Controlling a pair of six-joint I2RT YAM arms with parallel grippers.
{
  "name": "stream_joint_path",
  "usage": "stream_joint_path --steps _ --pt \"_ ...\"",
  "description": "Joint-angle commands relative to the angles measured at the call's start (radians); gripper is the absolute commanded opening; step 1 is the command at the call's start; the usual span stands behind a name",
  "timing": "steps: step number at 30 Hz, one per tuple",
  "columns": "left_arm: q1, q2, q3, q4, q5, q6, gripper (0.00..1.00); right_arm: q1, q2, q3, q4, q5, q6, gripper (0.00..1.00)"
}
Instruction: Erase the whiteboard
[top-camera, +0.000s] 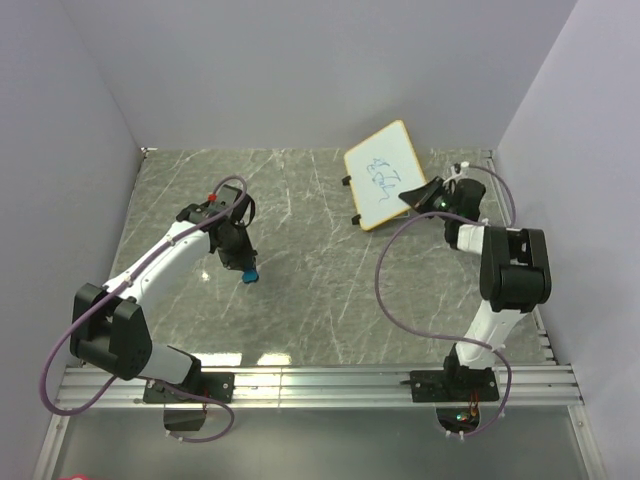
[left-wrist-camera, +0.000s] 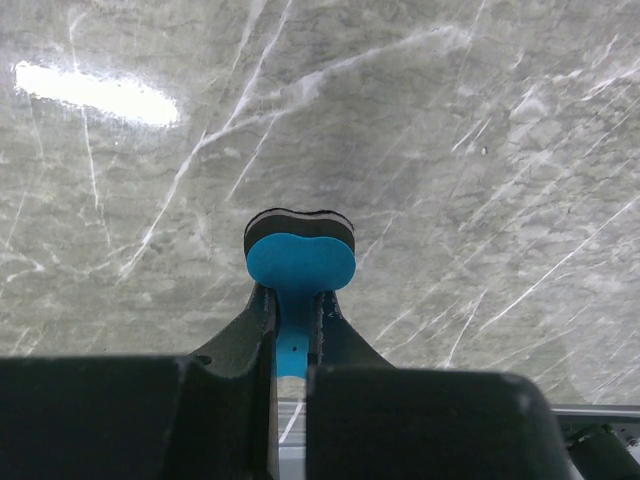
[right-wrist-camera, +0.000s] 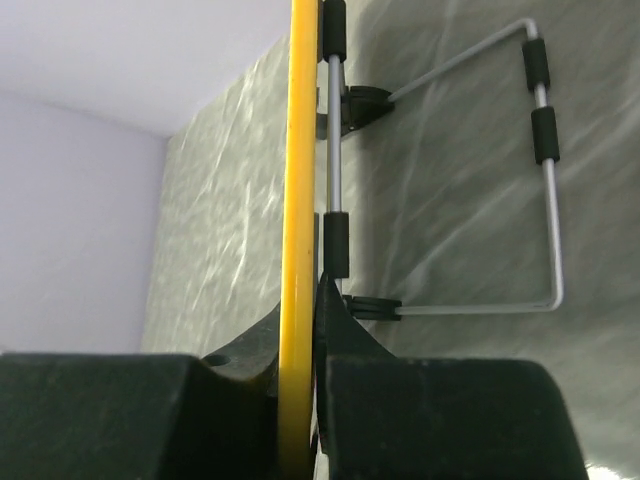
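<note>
The whiteboard (top-camera: 385, 172), white with a tan-yellow frame and blue scribbles, stands tilted at the back right of the table. My right gripper (top-camera: 424, 195) is shut on its lower right edge; in the right wrist view the yellow frame (right-wrist-camera: 300, 200) runs edge-on between the fingers, with the wire stand (right-wrist-camera: 545, 150) behind it. My left gripper (top-camera: 243, 265) is shut on a small blue eraser (top-camera: 250, 274) at the table's left middle, far from the board. In the left wrist view the eraser (left-wrist-camera: 300, 262) sticks out past the fingertips, its black felt facing the table.
The grey marble table (top-camera: 310, 300) is walled by pale panels at the back and both sides. An aluminium rail (top-camera: 330, 385) runs along the near edge with both arm bases on it.
</note>
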Motion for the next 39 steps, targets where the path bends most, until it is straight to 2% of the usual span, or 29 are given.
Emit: stream_joint_path --steps 1,8,14,21,24,25,26,28,30,34,39 --pt "-0.005 -0.018 -0.014 0.047 0.001 0.020 0.00 0.080 -0.064 -0.105 0.004 -0.079 0.078 0.00" --pt "-0.005 -0.017 -0.037 0.092 0.021 0.037 0.00 0.294 -0.112 -0.189 0.018 -0.124 0.075 0.00" --pt "-0.005 -0.015 -0.028 0.111 0.028 0.048 0.00 0.388 -0.151 -0.251 0.087 -0.182 0.136 0.00" --pt "-0.005 -0.020 -0.034 0.145 0.031 0.063 0.00 0.420 -0.211 -0.211 -0.081 -0.159 0.061 0.00" --pt "-0.005 -0.021 -0.032 0.154 0.015 0.068 0.00 0.434 -0.224 -0.145 -0.176 -0.158 0.035 0.02" --pt "-0.006 -0.021 -0.031 0.158 0.014 0.069 0.00 0.451 -0.234 -0.098 -0.249 -0.153 0.018 0.30" --pt "-0.005 -0.023 -0.029 0.162 0.014 0.074 0.00 0.460 -0.240 -0.074 -0.288 -0.144 -0.020 0.50" --pt "-0.005 -0.021 -0.028 0.174 0.018 0.077 0.00 0.485 -0.259 -0.006 -0.392 -0.118 -0.062 0.74" --pt "-0.005 -0.021 -0.025 0.179 0.020 0.085 0.00 0.497 -0.263 0.031 -0.434 -0.113 -0.089 0.78" --pt "-0.005 -0.029 -0.023 0.194 0.026 0.092 0.00 0.503 -0.294 0.079 -0.494 -0.081 -0.096 0.78" --pt "-0.005 -0.034 -0.023 0.207 0.034 0.111 0.00 0.497 -0.311 0.150 -0.610 -0.017 -0.187 0.78"
